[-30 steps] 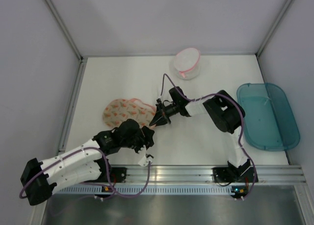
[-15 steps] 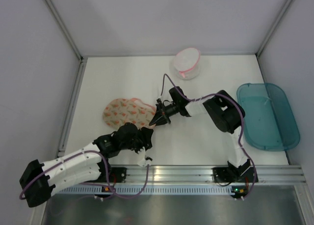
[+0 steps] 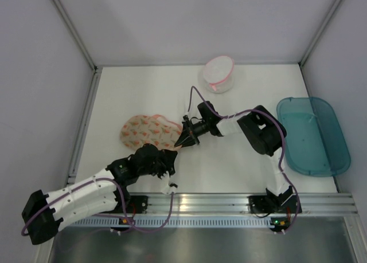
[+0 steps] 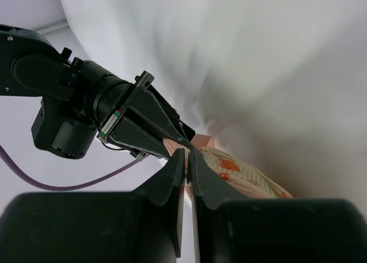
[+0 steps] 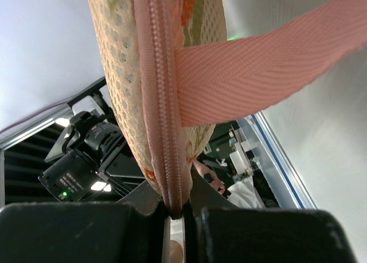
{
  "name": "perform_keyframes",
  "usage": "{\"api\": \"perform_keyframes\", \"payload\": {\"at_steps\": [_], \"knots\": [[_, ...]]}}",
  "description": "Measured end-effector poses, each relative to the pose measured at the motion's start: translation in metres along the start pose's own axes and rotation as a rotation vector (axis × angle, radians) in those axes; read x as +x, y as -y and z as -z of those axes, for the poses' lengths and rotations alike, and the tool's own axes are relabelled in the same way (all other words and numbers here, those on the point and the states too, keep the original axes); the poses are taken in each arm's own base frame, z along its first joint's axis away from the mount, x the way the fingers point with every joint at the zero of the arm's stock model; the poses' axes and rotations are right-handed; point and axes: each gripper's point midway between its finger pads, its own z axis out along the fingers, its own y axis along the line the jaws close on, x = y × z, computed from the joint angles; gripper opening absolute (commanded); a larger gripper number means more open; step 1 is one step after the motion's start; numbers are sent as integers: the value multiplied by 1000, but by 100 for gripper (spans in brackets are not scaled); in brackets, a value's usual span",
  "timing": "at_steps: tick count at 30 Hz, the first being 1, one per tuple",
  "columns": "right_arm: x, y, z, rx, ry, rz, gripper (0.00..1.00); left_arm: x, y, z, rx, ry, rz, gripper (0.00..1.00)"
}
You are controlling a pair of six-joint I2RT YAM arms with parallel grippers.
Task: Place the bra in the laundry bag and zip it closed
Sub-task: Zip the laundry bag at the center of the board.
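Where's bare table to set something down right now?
Back-left, between laundry bag and white pouch. Back-right, between pouch, right arm and teal tub. Near centre, beside right arm's base. Crowded: bag's right edge, where left end effector and right end effector meet.

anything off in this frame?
Only that no bra shows in any view; it may be inside the bag. Right gripper is shut on the bag's zip edge. Nothing spilled or damaged.

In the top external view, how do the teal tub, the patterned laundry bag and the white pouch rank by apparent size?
1. teal tub, clearly the largest.
2. laundry bag, with one end partly covered.
3. white pouch, the smallest.
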Motion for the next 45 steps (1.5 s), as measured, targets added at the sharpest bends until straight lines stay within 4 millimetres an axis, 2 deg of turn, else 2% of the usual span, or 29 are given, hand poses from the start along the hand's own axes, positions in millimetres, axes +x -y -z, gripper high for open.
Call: {"api": "perform_keyframes", "payload": {"at_steps": [4, 11, 17, 26, 34, 39, 45], "knots": [[0, 0, 0, 1, 0, 3, 0, -1, -1, 2, -8, 3, 9, 0], [0, 2, 0, 5, -2, 6, 0, -3, 1, 6, -8, 7, 29, 0], [1, 4, 0, 15, -4, 16, 0, -13, 16, 16, 54, 51, 64, 0], [-1, -3, 4, 16, -23, 65, 0, -28, 38, 31, 169, 106, 152, 0], [1, 7, 6, 65, -32, 93, 0, -33, 62, 36, 258, 109, 245, 0], [-1, 8, 9, 109, -27, 163, 0, -35, 68, 38, 279, 107, 277, 0], [-3, 23, 15, 175, -7, 173, 0, -34, 71, 39, 286, 98, 298, 0]]}}
